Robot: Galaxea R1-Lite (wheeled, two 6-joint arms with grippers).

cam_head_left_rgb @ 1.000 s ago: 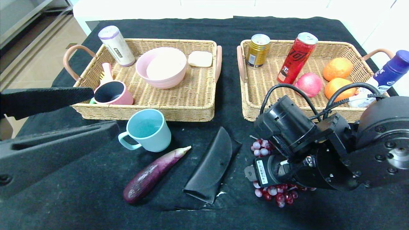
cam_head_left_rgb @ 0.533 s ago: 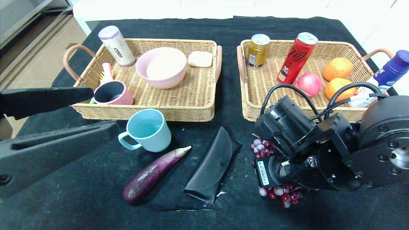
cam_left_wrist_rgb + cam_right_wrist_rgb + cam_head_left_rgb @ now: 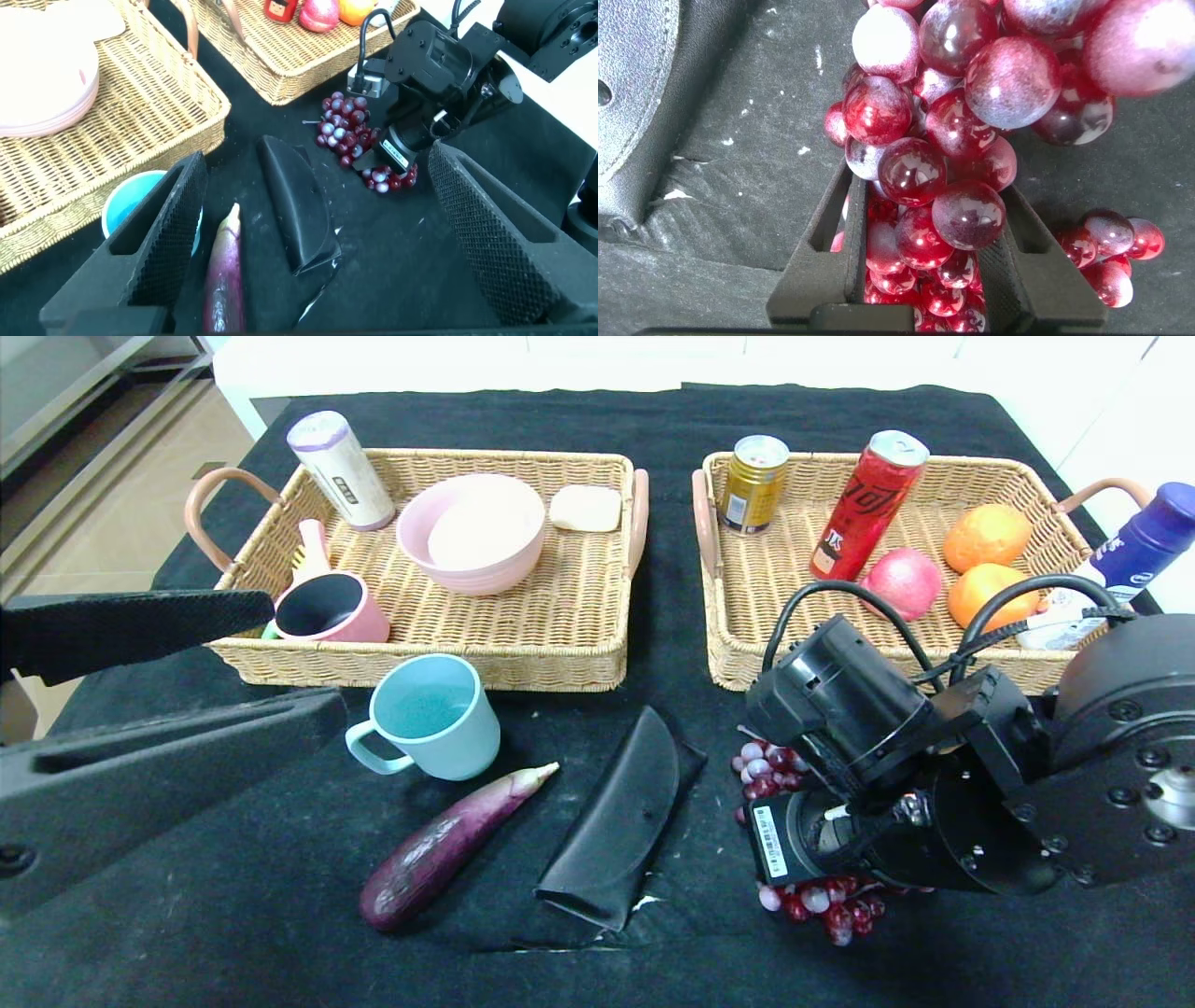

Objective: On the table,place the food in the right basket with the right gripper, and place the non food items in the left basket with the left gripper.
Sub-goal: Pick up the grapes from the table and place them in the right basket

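The sorting is well advanced. The left basket (image 3: 579,644), at about 11 o'clock on the table (image 3: 233,933), already holds a pink bowl (image 3: 471,532), a pink cup (image 3: 325,607), a soap bar (image 3: 585,508) and a white bottle (image 3: 340,469). The right basket (image 3: 724,644), at about 1 o'clock, holds two cans (image 3: 752,483), an apple (image 3: 902,582) and two oranges (image 3: 987,536).

Four things are left on the cloth. The grapes (image 3: 767,773) at 5 o'clock and the eggplant (image 3: 448,845) at 6 o'clock are food for the right basket. The blue cup (image 3: 431,716) at 7 o'clock and the black case (image 3: 616,821) beside the eggplant go to the left one.

The right gripper (image 3: 926,280) is down on the grapes, and its two fingers (image 3: 839,245) are pressed against the bunch from both sides, so the grasp looks made, but the lift is not yet done. The left gripper (image 3: 318,233) hangs above the case and eggplant with fingers wide apart and holds nothing.

In the head view the right arm covers most of the bunch, so only berries at its two ends show. A blue bottle (image 3: 1134,555) at the right basket's far edge is partly covered too; I cannot tell if it lies inside.
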